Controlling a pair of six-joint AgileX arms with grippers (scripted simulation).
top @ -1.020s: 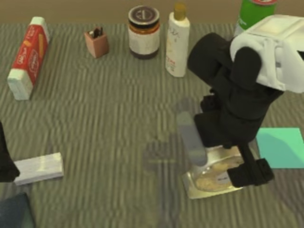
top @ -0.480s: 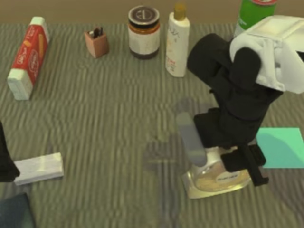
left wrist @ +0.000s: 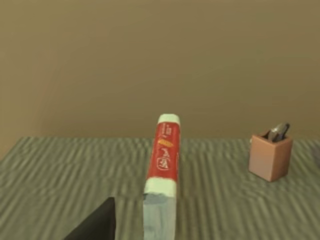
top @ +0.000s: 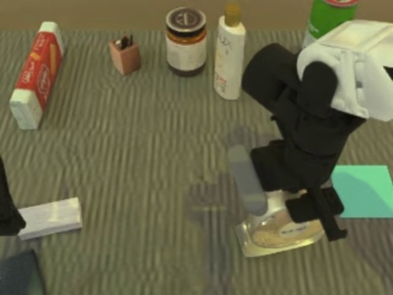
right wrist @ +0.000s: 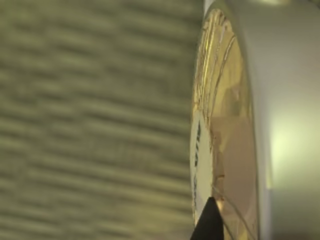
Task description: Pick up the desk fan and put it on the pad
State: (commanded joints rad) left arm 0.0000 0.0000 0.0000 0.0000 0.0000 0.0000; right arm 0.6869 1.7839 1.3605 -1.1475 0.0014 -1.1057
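At the table's left edge the left gripper (top: pixel 7 212) is parked beside a white rectangular block (top: pixel 50 217); whether its fingers are apart cannot be told. Farther right, the desk fan (top: pixel 279 230) is seen lying on the ribbed grey-green cloth, glossy, round and silvery-white with a clear grille and beige centre on a flat base. The right gripper (top: pixel 313 212) is lowered onto its rim and judged to be clamped on it, though the contact is partly hidden. At the right edge the pad (top: pixel 367 190), a thin, flat, mint-green square, is bare. Lifting and placing are left.
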